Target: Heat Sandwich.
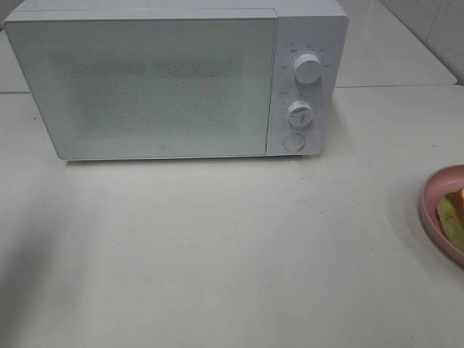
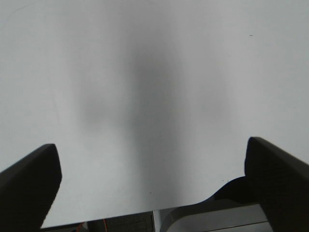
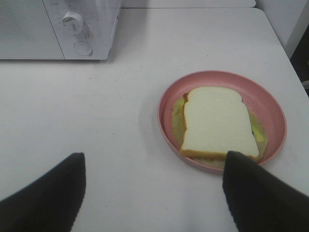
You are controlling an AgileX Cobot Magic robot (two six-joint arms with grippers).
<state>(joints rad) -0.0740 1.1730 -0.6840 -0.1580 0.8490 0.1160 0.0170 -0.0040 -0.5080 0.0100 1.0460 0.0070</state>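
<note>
The sandwich [image 3: 217,123], white bread with a brown crust and yellow-green filling, lies on a round pink plate [image 3: 270,104]. In the high view only a sliver of the sandwich [image 1: 451,214] and the plate [image 1: 435,185] shows at the right edge. The white microwave [image 1: 174,80] stands at the back with its door shut. My right gripper [image 3: 154,193] is open, hovering short of the plate, one finger near its rim. My left gripper [image 2: 152,183] is open over bare table near the front edge. Neither arm shows in the high view.
The microwave carries two knobs [image 1: 308,69] and a round button [image 1: 293,141] on its right panel. The white table [image 1: 232,254] stretches in front of it. The table's front edge [image 2: 145,210] shows in the left wrist view.
</note>
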